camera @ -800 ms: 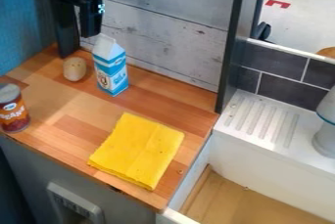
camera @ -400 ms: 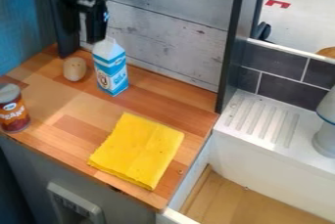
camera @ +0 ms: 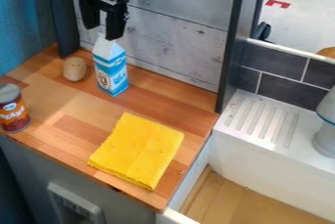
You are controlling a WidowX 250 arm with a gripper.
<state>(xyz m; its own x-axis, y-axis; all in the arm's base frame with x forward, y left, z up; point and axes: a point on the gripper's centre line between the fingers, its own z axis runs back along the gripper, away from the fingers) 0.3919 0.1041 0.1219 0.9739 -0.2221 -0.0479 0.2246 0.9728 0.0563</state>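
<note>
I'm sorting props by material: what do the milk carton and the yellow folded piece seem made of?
The blue-and-white gable-topped carton looks like smooth printed paperboard, going by its crisp folds and flat panels, though coated plastic is possible. The yellow folded cloth seems a matte, soft fabric, perhaps felt-like: its edges are slightly uneven.

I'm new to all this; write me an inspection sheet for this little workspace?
Surface: brown wooden counter, front edge chipped.
Nearest item: blue-and-white milk carton, upright.
Other items: folded yellow cloth, flat; red-brown labelled can, upright; beige egg-shaped object beside the carton.
Gripper: black two-finger gripper, open, at the carton's top; contact unclear.
Cables: nothing seen clearly.
Surroundings: weathered grey plank wall; white ridged drainboard; dark grey tiles.
</note>
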